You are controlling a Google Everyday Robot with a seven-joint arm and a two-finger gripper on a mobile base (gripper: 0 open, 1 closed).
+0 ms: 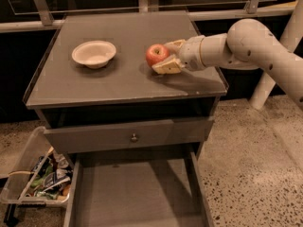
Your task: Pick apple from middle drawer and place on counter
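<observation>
One arm reaching in from the right
White arm stretched leftward, its gripper low at the counter's right side, fingers clasped on the apple

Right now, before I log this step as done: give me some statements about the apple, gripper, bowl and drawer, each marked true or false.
1. The gripper is shut on the small round red apple above the flat grey counter. True.
2. The apple lies in the shallow white bowl. False: the bowl stands apart, left of it in view.
3. The wide grey middle drawer is shut. False: it is pulled open.
4. The bowl stands on the counter. True.
</observation>
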